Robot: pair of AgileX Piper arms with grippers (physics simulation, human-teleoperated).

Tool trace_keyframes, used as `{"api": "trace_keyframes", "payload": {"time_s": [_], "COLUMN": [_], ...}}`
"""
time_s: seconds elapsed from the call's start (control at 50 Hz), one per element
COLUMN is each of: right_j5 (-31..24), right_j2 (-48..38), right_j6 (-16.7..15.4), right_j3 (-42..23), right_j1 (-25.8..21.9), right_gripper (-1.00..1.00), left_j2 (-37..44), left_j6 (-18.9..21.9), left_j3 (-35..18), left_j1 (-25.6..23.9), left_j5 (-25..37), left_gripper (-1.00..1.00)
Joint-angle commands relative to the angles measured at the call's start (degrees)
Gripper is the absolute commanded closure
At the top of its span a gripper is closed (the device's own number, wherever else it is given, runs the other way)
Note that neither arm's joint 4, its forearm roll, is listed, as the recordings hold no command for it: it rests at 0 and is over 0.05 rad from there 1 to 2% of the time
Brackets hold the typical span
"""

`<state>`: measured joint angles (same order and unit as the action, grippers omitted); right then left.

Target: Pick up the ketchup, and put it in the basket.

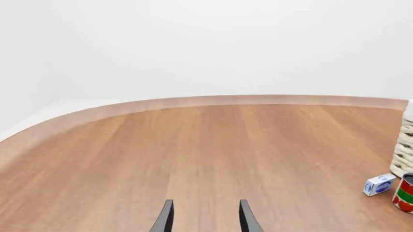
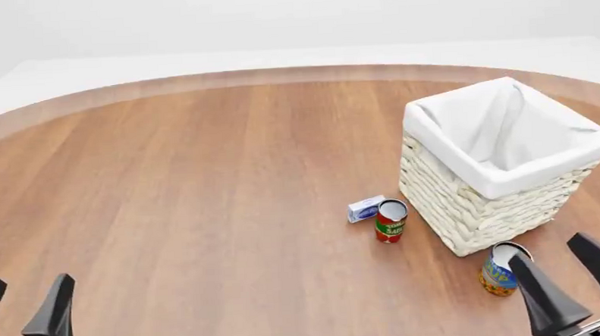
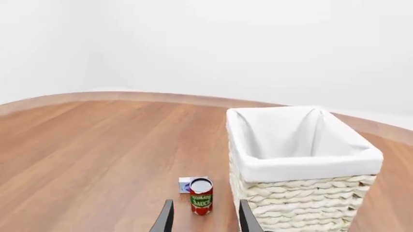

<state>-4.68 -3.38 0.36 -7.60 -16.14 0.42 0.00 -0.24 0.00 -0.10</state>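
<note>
Wicker basket (image 2: pixel 453 207) is seen right, no ketchup; its weight and grip cannot be judged. Left claw (image 2: pixel 27 290) and right claw (image 2: pixel 554 252) are held apart, empty.

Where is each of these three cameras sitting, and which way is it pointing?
Front view: fixed above and behind the arms, looking forward and down at the basket, three small items, left gripper and right gripper.
Left wrist view: behind the left gripper, facing bare table.
Right wrist view: behind the right gripper, facing the basket.
All share the red-and-green can and small blue-and-white box.
</note>
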Motion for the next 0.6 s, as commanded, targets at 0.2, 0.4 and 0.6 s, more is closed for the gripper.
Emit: {"api": "trace_keyframes", "payload": {"time_s": [0.2,0.4,0.6], "right_j5": [2.32,4.06,6.14], "right_j2": [-2.92,-6.82,-10.32], "right_j6": [-0.53,-1.29,-0.68], "right_j3": [0.21,-0.50,-1.70], "right_j1": [-5.53,-9.06,-12.45], "right_gripper": [-1.00,-1.00,-1.00], "left_j2": [0.00,0.00,0.00], "left_j6": [0.00,0.00,0.00], "left_j3": [0.00,0.00,0.00], "left_j1": [0.00,0.00,0.00], "left_j5": [0.00,0.00,0.00], "left_gripper": [-1.00,-1.00,-1.00]}}
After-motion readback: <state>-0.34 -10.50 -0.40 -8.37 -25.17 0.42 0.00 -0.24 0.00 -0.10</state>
